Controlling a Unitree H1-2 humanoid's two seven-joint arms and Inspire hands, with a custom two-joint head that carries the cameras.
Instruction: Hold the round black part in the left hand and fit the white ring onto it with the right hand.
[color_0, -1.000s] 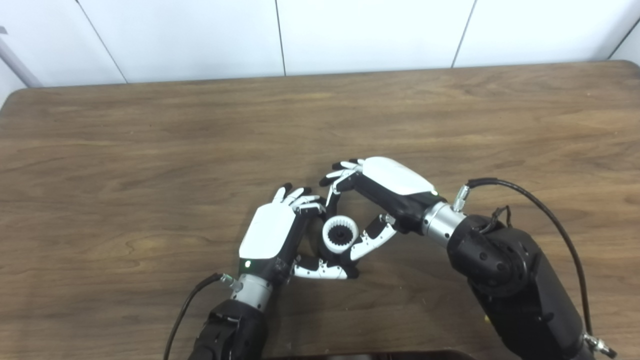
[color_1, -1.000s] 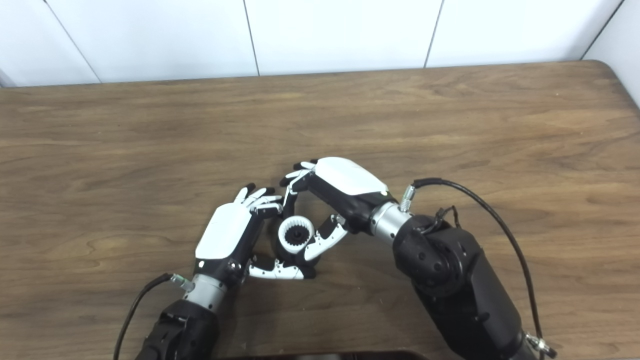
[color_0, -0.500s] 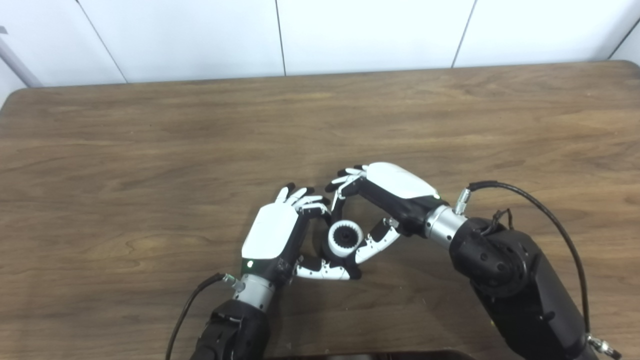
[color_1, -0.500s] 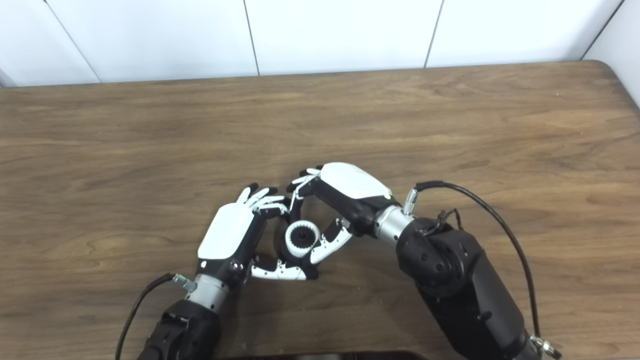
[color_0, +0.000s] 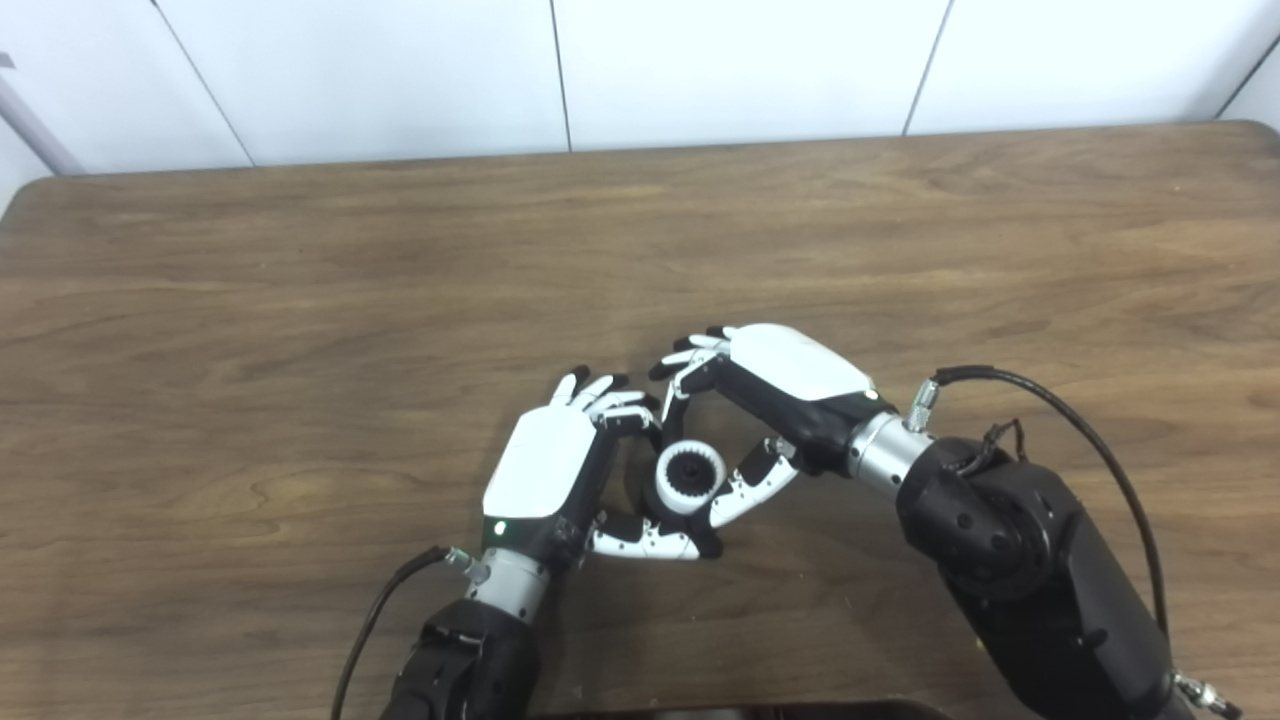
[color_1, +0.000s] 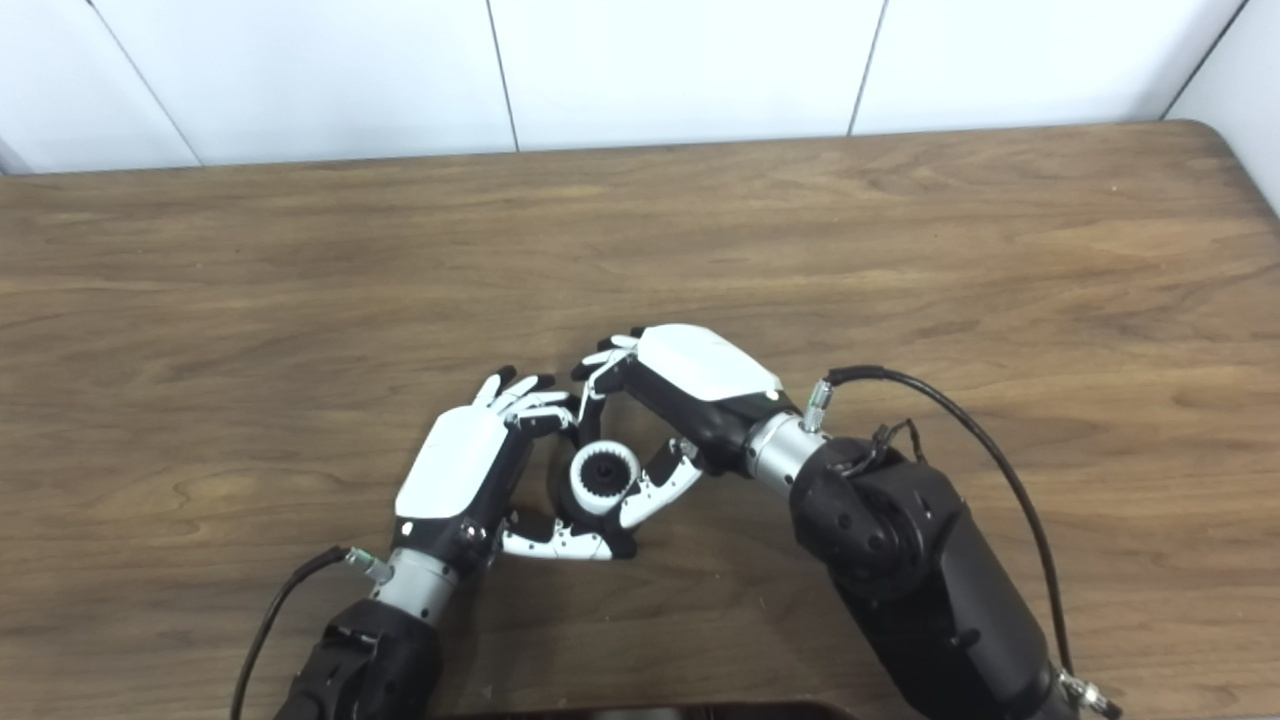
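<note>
The white ring (color_0: 690, 477) sat around the black part (color_0: 688, 469), whose dark, toothed centre showed through the ring's opening; the ring's inner edge looked finely ribbed, its outer wall smooth and round. The pair lay between the two hands, over the near middle of the table (color_0: 300, 300), well away from its far edge and corners.

The left hand (color_0: 545, 470) cupped the part from the left, its glossy white back turned up, its fingers (color_0: 598, 392) curled over the far side and its thumb reaching under the near side. It was grasping the black part.

The right hand (color_0: 780, 385) arched over from the right, fingers (color_0: 685, 360) bent down beside the ring's far edge and thumb (color_0: 750, 485) pressed against its near right side, so it was gripping the ring.

Both hands had white shells with black-tipped white segmented fingers, metal wrist collars and bulky black forearms; a black cable (color_0: 1080, 410) looped off the right wrist.

The table was brown wood grain with a rounded far right corner. Behind it stood a wall (color_0: 700, 70) of plain white panels.
</note>
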